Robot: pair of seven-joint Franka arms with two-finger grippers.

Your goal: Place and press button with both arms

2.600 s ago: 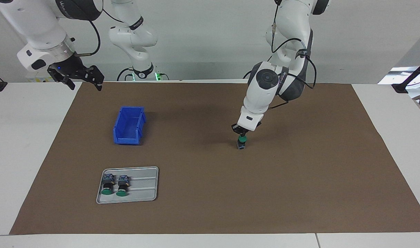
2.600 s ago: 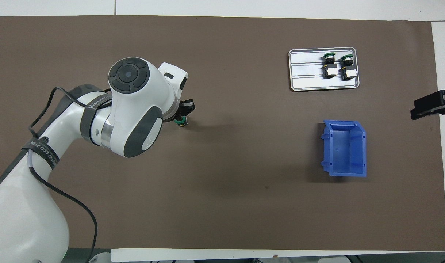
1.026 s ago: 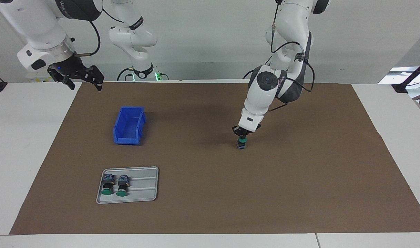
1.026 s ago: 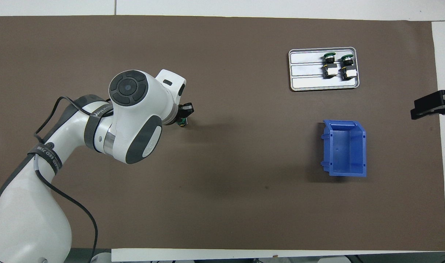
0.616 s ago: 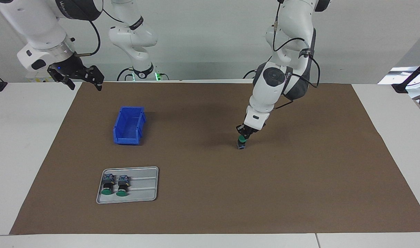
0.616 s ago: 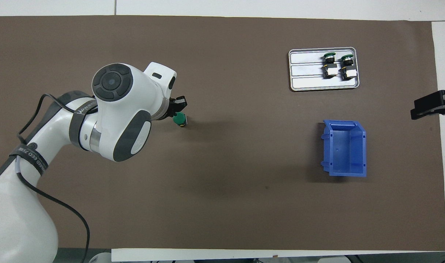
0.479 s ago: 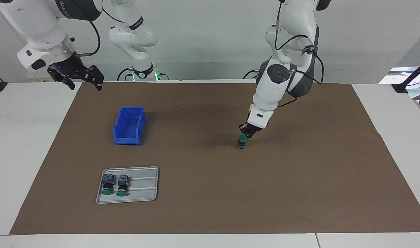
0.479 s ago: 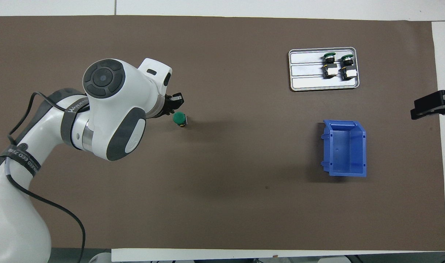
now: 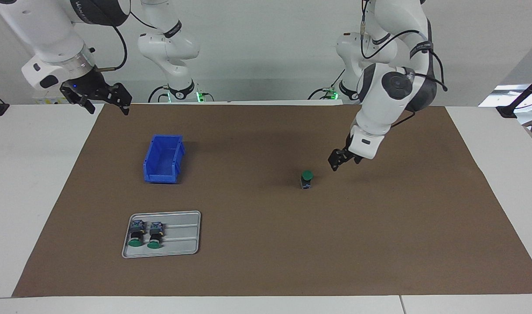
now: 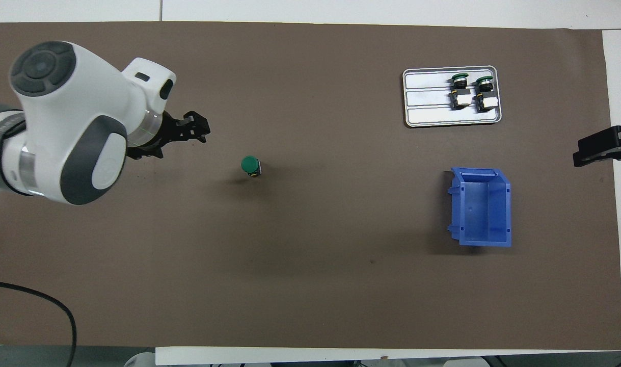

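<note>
A button with a round green cap stands upright on the brown mat, near its middle, and nothing touches it; from overhead the button shows its cap. My left gripper hangs open and empty well above the mat, a short way from the button toward the left arm's end; from overhead the left gripper is clear of the cap. My right gripper waits open and raised over the middle of the mat's edge at the right arm's end. Only its edge shows overhead.
A grey tray lies toward the right arm's end, farther from the robots, with two more green-capped buttons on their sides in it. A blue bin stands nearer to the robots than the tray.
My left gripper was shut down on the button's green cap; it has lifted off, opened and swung away toward the left arm's end. The button stays upright where it was. The right arm has not moved.
</note>
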